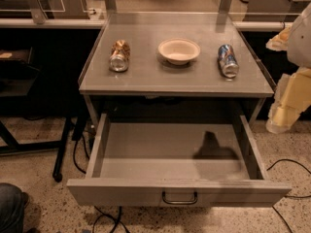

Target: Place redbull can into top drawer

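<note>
Tool [284, 106]: right edge, partly cut off; cannot tell how open.
Redbull can [228, 60]: lying on worktop [160, 77], left of tool.
Top drawer [121, 191]: open, lower centre.

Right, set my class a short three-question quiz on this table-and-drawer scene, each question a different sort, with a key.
1. True or false: the top drawer is shut.
2. What sits between the redbull can and the brown-gold can? A) a plate B) a bowl C) a cup
3. Fill in: the claw hangs beside the table, at the picture's ___ edge.

Key: 1 false, it is pulled open. 2 B. 3 right.
</note>
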`<state>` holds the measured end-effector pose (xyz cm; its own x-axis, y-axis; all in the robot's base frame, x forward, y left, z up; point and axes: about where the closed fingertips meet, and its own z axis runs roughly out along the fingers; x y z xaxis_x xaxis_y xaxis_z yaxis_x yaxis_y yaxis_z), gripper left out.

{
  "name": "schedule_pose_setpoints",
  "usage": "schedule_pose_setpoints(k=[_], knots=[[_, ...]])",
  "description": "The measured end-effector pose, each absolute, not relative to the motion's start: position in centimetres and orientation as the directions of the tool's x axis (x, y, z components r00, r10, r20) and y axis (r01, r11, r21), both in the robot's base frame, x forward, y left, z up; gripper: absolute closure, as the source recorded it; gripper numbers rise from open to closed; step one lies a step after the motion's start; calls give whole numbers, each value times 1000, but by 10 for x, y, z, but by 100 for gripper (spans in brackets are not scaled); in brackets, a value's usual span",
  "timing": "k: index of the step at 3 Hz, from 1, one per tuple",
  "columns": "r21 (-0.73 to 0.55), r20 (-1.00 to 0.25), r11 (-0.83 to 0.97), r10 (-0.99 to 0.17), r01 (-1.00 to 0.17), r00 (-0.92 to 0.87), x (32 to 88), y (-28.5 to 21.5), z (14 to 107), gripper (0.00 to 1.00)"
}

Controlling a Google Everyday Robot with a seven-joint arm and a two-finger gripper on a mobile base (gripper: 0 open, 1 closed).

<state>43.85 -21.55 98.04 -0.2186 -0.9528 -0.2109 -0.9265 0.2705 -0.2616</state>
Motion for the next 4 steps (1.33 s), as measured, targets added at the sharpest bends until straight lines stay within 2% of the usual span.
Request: schedule_pose_setpoints(k=[1,2,3,4], knots=[[-262,-211,279,-951,-924,-227,440,-216,980,0],[-261,-218,404,-909,-877,-354,458,-217,977,0],[-247,-169,532,-847,-810,-504,501,-233,963,0],[-231,-115,728,-679,-646,-725,555,-265,948,0]])
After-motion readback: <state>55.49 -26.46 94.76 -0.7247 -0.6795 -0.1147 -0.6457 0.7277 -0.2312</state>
